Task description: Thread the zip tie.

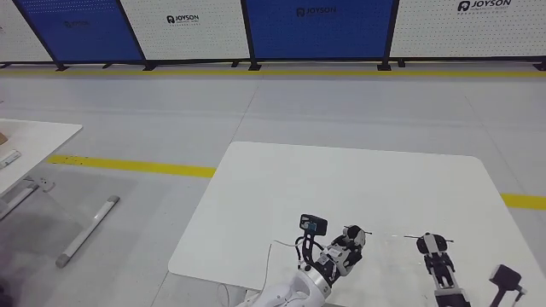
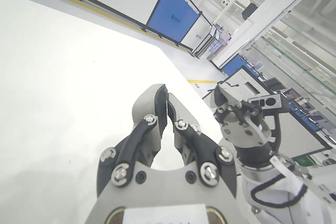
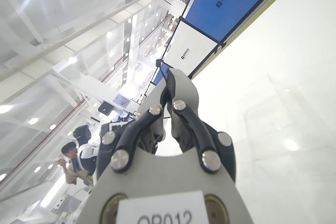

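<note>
A thin black zip tie (image 3: 162,70) sticks out past the fingertips of my right gripper (image 3: 170,72), which is shut on it; its small square head is at the free end. From above, the zip tie (image 1: 414,239) lies crosswise through the right gripper (image 1: 429,240), just over the white table (image 1: 341,179) near its front edge. My left gripper (image 2: 167,95) is shut, and it seems to hold a thin tie too. It hovers a short way left of the right gripper (image 2: 219,92). From above, a faint thin line runs from the left gripper (image 1: 355,233) toward the tie.
The table's right edge is close beyond the right arm, and both grippers sit near its front edge. A second white table (image 1: 34,136) stands off to the left across the floor. Blue and white panels (image 1: 316,8) line the far side of the room.
</note>
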`<move>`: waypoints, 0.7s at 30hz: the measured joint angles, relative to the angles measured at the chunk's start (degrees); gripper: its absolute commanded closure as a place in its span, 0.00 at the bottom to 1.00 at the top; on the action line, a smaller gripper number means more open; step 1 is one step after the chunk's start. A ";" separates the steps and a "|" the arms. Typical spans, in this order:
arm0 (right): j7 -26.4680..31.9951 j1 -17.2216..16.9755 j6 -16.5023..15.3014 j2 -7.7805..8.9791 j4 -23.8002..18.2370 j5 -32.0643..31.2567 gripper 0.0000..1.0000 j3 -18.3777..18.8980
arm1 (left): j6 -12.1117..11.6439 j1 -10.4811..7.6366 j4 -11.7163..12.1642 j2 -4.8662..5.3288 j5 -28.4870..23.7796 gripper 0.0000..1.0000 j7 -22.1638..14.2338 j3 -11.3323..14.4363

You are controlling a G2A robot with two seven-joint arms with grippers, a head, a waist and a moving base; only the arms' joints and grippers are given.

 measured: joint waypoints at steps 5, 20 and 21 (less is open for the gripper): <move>-0.58 3.05 0.88 -0.74 2.84 -3.40 1.00 -3.26 | 0.00 0.00 0.00 0.00 0.00 1.00 0.00 0.00; 1.91 3.42 1.06 -0.82 2.18 -2.12 1.00 -3.29 | 0.00 0.00 0.00 0.00 0.00 1.00 0.00 0.00; 1.91 3.42 1.06 -0.82 2.18 -2.12 1.00 -3.29 | 0.00 0.00 0.00 0.00 0.00 1.00 0.00 0.00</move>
